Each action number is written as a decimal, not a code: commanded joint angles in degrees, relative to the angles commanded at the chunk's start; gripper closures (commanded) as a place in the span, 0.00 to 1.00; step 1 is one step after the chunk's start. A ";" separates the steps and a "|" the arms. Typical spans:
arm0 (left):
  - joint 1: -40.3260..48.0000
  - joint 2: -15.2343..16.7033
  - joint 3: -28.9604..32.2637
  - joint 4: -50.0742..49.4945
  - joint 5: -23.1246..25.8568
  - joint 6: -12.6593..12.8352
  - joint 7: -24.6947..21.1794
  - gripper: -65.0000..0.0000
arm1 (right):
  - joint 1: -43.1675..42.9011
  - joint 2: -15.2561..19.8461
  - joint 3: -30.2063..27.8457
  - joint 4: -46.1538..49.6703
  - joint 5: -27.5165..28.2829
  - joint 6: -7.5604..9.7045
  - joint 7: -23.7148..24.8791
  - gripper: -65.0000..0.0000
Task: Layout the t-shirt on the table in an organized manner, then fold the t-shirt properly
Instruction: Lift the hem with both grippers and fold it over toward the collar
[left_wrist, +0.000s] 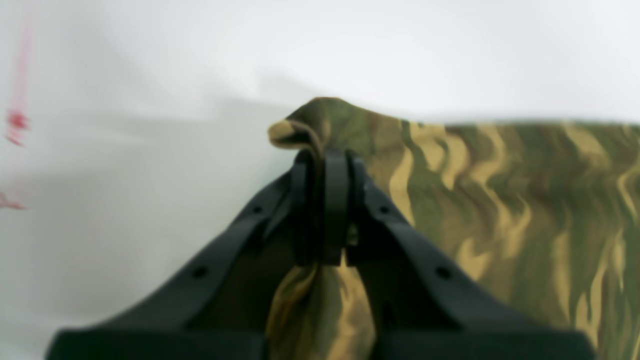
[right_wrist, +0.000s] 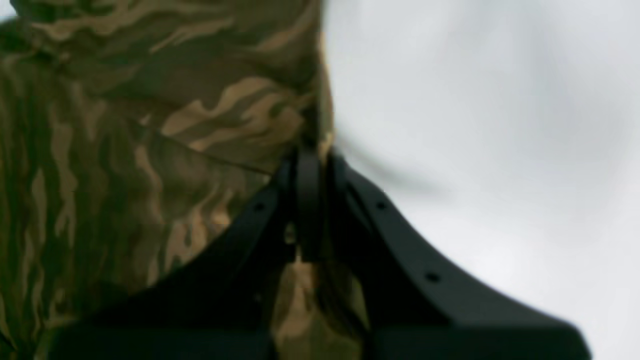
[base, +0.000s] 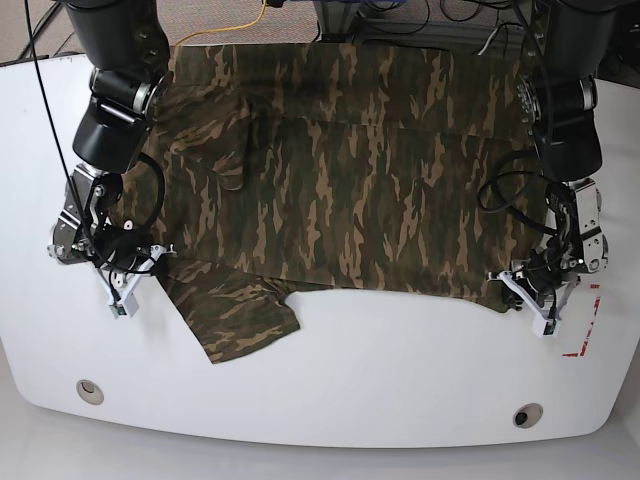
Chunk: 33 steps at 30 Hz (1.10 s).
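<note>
The left claw is clamped on a bunched corner of the t-shirt; in its wrist view a fold of camouflage cloth pokes up past the fingertips and a tuft hangs behind them. In the base view this claw sits near the counter's right edge, just beside the red tape outline. The right claw is likewise pinched shut on an edge of the shirt, with cloth gathered between its jaws; in the base view it stands near the counter's left edge.

Between the two claws the t-shirt lies spread across the far half of the counter, reaching the back edge. One sleeve lies flat on the near left side, pointing toward the front edge. The near hem runs fairly straight from claw to claw, though some creases show near the upper left.

The shirt looks light, limp and soft, so it should drape and wrinkle wherever it is unsupported. Corners, hems and shoulder seams seem the best holds, since doubled cloth there gives the jaws something thicker to pinch, and pulling both corners apart evenly should keep it taut. The glossy counter probably lets the cloth slide easily.
</note>
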 joint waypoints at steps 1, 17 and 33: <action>0.26 0.00 0.00 1.23 0.00 -0.53 0.79 0.97 | -0.44 -0.44 0.00 1.05 0.00 0.00 -0.88 1.00; 9.14 -0.09 -4.04 21.36 0.00 -4.22 13.36 0.97 | -10.37 -4.22 0.18 30.86 0.00 0.00 -17.23 1.00; 22.68 -1.23 -5.01 34.73 0.18 -8.00 16.53 0.97 | -21.80 -5.63 0.18 46.95 0.70 0.00 -20.00 1.00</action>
